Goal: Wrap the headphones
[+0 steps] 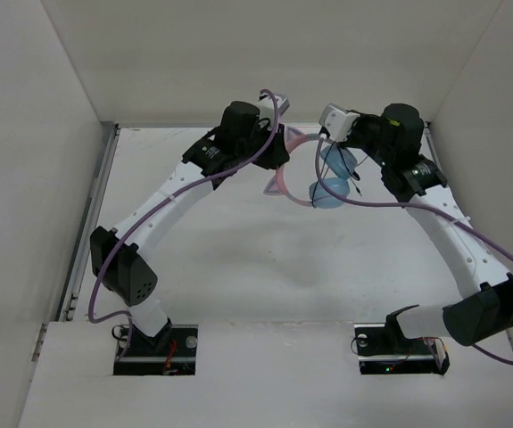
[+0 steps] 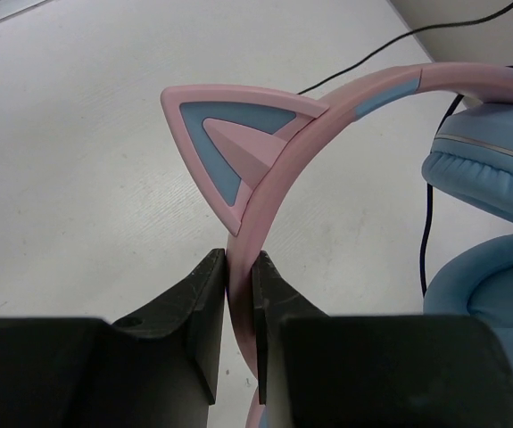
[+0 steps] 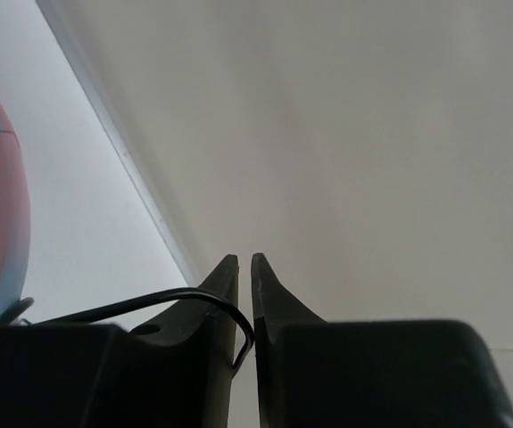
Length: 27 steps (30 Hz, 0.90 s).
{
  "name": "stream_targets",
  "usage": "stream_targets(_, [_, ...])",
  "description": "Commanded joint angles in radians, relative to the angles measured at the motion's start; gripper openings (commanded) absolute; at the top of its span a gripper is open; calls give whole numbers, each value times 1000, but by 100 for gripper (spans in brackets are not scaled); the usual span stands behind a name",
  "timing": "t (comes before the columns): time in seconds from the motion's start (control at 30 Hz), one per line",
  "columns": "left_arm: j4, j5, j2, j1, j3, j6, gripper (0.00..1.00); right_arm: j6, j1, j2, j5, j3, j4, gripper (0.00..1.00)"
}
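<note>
Pinching the headphones (image 2: 276, 183) by the pink headband with the left gripper (image 2: 240, 264), jaws pressed flat on both sides of the band just below a cat ear (image 2: 231, 134). Rising out of that grip and arching over to the right, down to the two light blue ear cups (image 2: 492, 214), set close one behind the other. From above, held over the far part of the table (image 1: 238, 259) between the two wrists, crown of the band turned to the left arm, cups to the right arm, long axis roughly left to right. At the right gripper (image 3: 244, 260), a narrow slit between the jaws, with a loop of the thin black cable (image 3: 140, 305) hooked over one finger and dipping into the slit; cannot tell whether pinched or loose. Only from the left wrist: the clamp on the band. Only from the right wrist: the cable in the slit, hidden from above behind the wrist
</note>
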Motion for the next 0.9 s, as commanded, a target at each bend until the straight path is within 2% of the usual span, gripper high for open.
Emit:
stream_targets(0.0, [51, 83, -96, 3, 3, -27, 0, 81, -32, -11, -81, 64, -51, 17])
stream_targets(0.43, [51, 116, -106, 3, 33, -34, 0, 238, -96, 1, -233, 54, -135, 14])
stream_targets(0.63, [51, 130, -109, 15, 78, -45, 0, 451, -159, -2, -408, 39, -146, 14])
stream_targets(0.87, [51, 142, -93, 4, 150, -57, 0, 683, -170, -7, -531, -15, -94, 15])
